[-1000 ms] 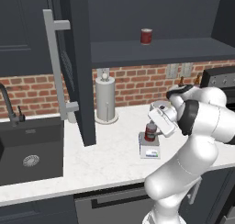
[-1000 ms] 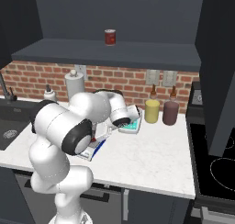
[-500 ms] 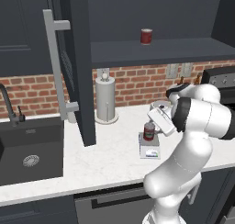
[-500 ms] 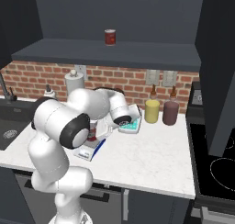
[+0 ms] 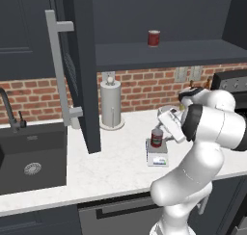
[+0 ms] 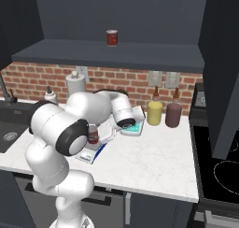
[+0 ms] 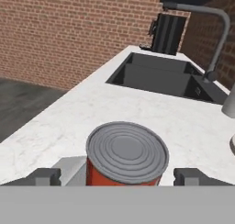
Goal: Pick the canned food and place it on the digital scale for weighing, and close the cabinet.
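The canned food [image 5: 157, 137] [image 6: 93, 134] [image 7: 126, 154], a dark red tin with a grey ribbed lid, stands upright on the digital scale [image 5: 157, 159] [image 6: 87, 155] [image 7: 69, 169] on the counter. My gripper [image 5: 161, 132] [image 6: 101, 134] [image 7: 118, 177] is open and straddles the can; its fingertips [image 7: 43, 176] stand clear of the tin on both sides. The dark cabinet door [image 5: 79, 70] with its long grey bar handle [image 5: 59, 70] hangs open toward me. Its other door [image 6: 223, 68] is open at the right.
A second red can [image 5: 153, 38] [image 6: 111, 37] sits on the shelf. A paper towel holder [image 5: 110, 104], a sink [image 5: 29, 157] [image 7: 160, 76], a white teal-display scale [image 6: 134, 128], a yellow bottle [image 6: 154, 112], a dark red bottle [image 6: 173, 114] and a stove [image 6: 219, 171] are nearby.
The arm's elbow and upper links have swung slightly to the right. The can stays upright on the scale in the same spot.
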Controlling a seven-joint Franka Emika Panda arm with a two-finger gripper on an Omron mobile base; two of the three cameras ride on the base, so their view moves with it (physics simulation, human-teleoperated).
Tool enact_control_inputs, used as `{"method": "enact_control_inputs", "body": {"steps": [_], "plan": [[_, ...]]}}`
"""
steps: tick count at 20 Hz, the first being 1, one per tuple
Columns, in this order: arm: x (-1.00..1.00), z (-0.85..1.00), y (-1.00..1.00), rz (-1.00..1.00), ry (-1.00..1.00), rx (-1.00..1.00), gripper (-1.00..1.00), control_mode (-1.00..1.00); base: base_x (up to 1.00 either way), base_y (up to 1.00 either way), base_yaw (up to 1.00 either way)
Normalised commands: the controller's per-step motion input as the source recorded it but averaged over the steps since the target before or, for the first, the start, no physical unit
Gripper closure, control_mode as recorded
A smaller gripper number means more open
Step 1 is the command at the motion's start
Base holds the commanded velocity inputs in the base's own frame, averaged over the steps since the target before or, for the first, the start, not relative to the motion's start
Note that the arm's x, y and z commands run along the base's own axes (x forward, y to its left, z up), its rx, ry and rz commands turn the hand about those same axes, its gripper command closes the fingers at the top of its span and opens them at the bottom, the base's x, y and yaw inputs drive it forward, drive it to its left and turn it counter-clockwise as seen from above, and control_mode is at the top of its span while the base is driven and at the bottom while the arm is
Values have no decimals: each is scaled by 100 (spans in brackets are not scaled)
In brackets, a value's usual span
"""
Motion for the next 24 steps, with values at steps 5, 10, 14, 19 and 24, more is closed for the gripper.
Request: {"method": "enact_control_inputs", "body": {"steps": [5,10,14,19,24], "plan": [[-15,51,-52,0,-17,7,-100,-100,0,0,0],[-68,64,-58,-2,-47,22,-100,-100,0,0,0],[-77,35,-39,-4,-65,34,-100,-100,0,0,0],[-46,31,-27,-8,-64,41,-100,-100,0,0,0],[-8,64,-36,-4,-42,42,-100,-100,0,0,0]]}}
